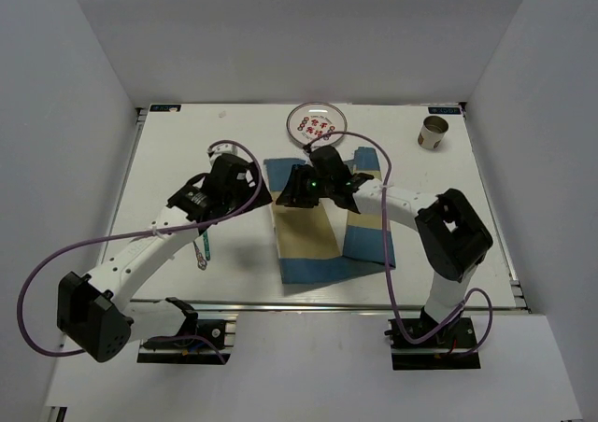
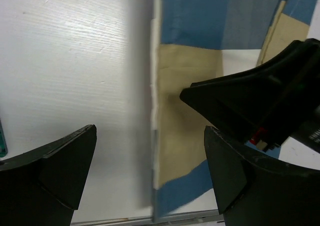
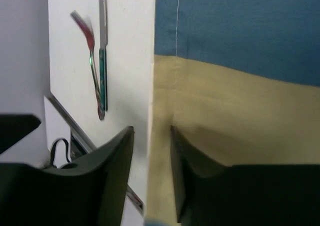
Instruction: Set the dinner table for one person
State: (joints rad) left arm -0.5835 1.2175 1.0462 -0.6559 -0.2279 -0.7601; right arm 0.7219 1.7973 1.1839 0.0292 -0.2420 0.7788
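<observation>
The left pincer [image 2: 150,136] stands wide open over the left edge of the blue-and-tan checked cloth placemat [image 2: 185,76]. One black finger [image 2: 60,166] is over bare white surface and the other over the tan band. The first does not touch the cloth; whether the other does cannot be told.

The right pincer [image 3: 151,133] is only narrowly open. The same cloth edge runs into its gap, with a sliver of white showing beside it.

The large white rectangular worktop [image 1: 399,160], with a metal rail along its front edge, fills the scene and carries everything. On it are a silvery fork [image 3: 92,71] and a green-handled knife [image 3: 103,81] to the left, a round plate with red marks [image 1: 318,123] at the far edge, and a small tan cup [image 1: 432,133]. Their markings are too small to read.
</observation>
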